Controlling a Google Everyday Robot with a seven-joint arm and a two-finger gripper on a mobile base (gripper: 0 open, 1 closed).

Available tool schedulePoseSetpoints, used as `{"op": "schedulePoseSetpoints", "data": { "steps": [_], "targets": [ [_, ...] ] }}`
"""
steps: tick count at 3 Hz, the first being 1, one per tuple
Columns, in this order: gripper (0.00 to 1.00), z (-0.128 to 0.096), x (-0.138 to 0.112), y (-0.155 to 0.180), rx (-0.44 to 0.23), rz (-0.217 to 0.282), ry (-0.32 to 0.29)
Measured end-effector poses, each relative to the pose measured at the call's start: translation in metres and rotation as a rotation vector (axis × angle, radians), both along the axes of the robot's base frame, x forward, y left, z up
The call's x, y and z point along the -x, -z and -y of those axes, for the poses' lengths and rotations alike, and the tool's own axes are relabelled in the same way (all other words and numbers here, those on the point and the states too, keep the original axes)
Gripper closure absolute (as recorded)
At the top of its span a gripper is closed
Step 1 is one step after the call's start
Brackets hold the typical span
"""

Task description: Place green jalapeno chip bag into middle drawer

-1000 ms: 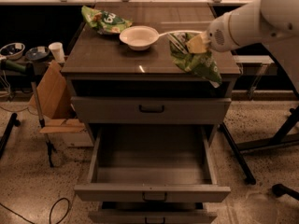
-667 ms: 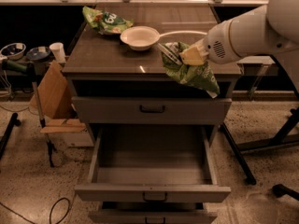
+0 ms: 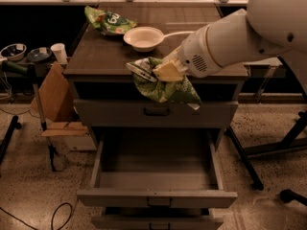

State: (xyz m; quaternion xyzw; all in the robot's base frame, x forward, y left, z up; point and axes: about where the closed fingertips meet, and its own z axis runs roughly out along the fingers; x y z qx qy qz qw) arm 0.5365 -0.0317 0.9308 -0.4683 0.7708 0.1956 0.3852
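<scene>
The green jalapeno chip bag (image 3: 168,89) is crinkled light green with pale print. It hangs from my gripper (image 3: 146,71), which is shut on its top edge. The bag is in the air in front of the cabinet's closed top drawer (image 3: 96,113), above the open middle drawer (image 3: 156,198). The middle drawer is pulled out and its inside is bare. My white arm (image 3: 230,37) reaches in from the upper right.
A darker green bag with white lettering (image 3: 108,22) and a white bowl (image 3: 143,37) lie on the cabinet top (image 3: 96,56). A white cup (image 3: 59,52) and cardboard (image 3: 53,92) stand at the left. Chair legs (image 3: 249,152) are at the right.
My gripper has moved left and toward the camera with the bag, off the cabinet top's right side to in front of the top drawer, above the open drawer.
</scene>
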Motion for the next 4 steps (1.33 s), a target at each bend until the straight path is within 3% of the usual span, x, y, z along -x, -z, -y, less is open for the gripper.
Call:
{"op": "schedulePoseSetpoints", "data": {
  "steps": [1, 3, 4],
  "targets": [
    [1.00, -0.039, 0.006, 0.011, 0.000, -0.017, -0.106],
    [1.00, -0.035, 0.004, 0.011, 0.024, -0.018, -0.105],
    [1.00, -0.042, 0.013, 0.048, 0.012, -0.074, -0.150]
  ]
}}
